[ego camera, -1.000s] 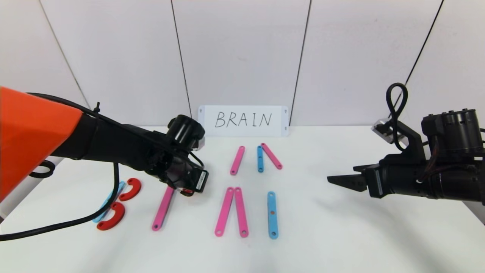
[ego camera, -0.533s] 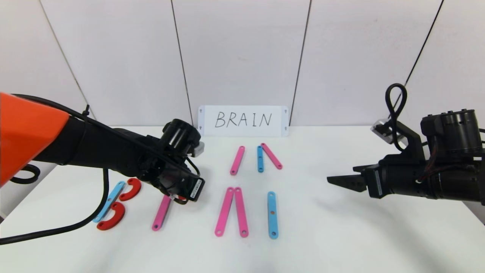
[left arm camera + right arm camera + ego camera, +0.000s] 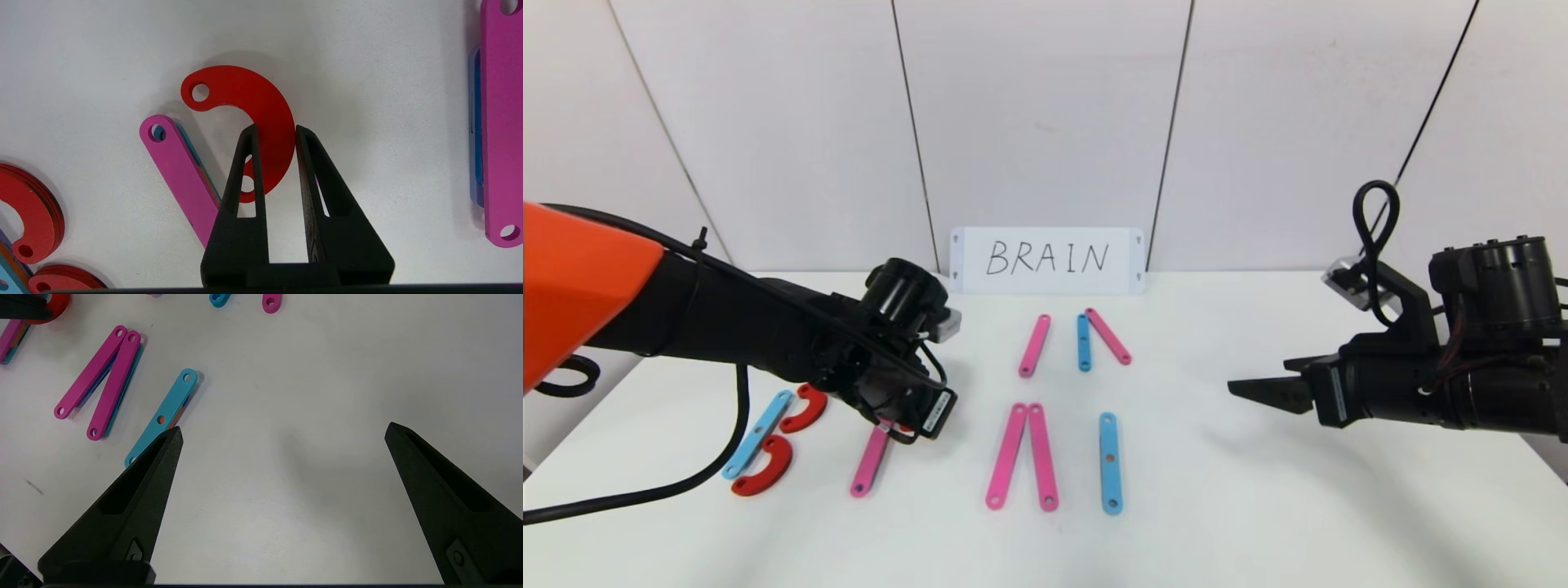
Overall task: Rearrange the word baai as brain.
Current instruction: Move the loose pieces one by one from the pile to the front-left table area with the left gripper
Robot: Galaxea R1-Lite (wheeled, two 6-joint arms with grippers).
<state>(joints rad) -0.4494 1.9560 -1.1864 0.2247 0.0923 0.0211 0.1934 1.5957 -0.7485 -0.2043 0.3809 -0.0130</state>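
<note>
One red curved piece (image 3: pixel 261 122) pinched in left hand (image 3: pixel 274 130) beside pink bar (image 3: pixel 179 171); right hand (image 3: pixel 282 433) wide, idle.

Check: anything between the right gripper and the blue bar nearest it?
Nothing. In the head view, bare table separates the open right gripper from the blue bar.

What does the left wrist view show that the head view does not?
Only the left wrist view shows the left gripper shut on a red C-shaped piece, its arc between the fingers; the head view hides this behind the arm. Only the head view shows the BRAIN card and the right gripper hovering apart over the table. Both show the slanted pink bar beside the grip and the two red curved pieces at the robot's left.
</note>
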